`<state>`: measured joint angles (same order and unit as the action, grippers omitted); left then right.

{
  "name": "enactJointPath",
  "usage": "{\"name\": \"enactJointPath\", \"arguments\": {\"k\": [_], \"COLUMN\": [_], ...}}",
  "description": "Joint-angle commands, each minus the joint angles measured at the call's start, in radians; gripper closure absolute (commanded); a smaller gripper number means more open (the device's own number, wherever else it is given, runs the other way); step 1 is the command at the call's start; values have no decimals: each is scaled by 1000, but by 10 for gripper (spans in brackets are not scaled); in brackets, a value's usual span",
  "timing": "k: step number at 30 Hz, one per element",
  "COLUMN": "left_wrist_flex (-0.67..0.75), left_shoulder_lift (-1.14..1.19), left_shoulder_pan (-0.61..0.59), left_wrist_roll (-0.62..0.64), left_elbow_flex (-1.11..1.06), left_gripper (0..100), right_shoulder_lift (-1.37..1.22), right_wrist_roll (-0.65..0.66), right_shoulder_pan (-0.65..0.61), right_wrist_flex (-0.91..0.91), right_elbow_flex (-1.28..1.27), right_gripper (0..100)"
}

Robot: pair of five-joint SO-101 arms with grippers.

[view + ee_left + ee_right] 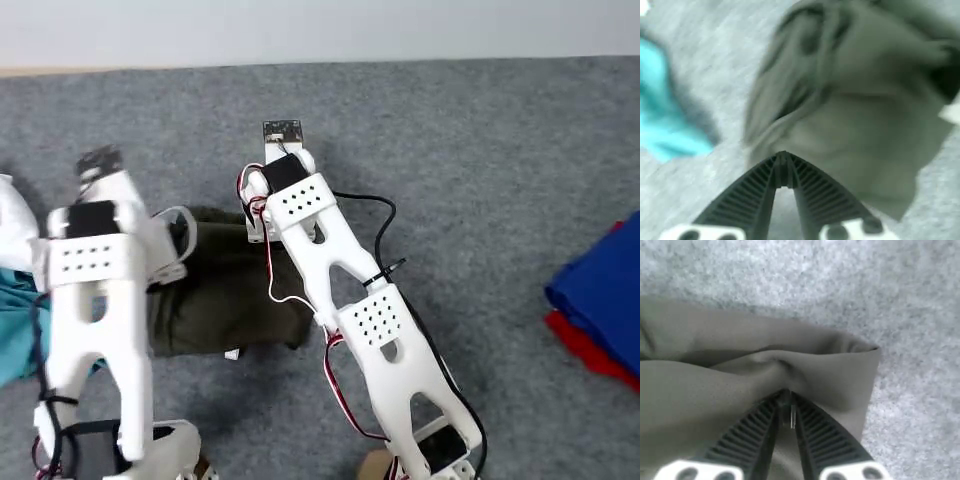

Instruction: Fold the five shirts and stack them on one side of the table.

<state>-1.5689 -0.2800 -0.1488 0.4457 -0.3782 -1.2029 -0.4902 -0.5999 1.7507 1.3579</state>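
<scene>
Folding the olive shirt (715, 370) — right gripper (785, 402) rests shut and empty on top, in from its puckered edge; left gripper (783, 165) pressed together, hem just beyond its tips. Next, I judge: draw the edge across evenly.

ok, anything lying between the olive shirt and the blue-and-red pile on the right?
Nothing visible. Bare grey carpet runs from the olive shirt to the blue shirt lying on the red shirt. Only the right arm stands on that side, the right gripper shut and empty over the shirt.
</scene>
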Motion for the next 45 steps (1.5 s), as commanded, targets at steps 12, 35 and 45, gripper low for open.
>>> {"name": "enactJointPath", "arguments": {"k": [12,35,45], "left_wrist_flex": [563,-23,-187], "left_shoulder_lift": [236,-83,-282], "left_shoulder_pan": [-78,-405,-637], "left_wrist_roll": [-3,-186,-491], "left_elbow_flex": [-186,458,444], "left_gripper": [998,998,998], "right_shoulder_lift": [27,186,443], "right_wrist_roll": [-3,120,290], "right_shoulder_pan": [-5,1,44], "right_wrist_flex": [39,41,42], "right_elbow_flex": [51,46,14], "right_gripper": [988,988,988]}}
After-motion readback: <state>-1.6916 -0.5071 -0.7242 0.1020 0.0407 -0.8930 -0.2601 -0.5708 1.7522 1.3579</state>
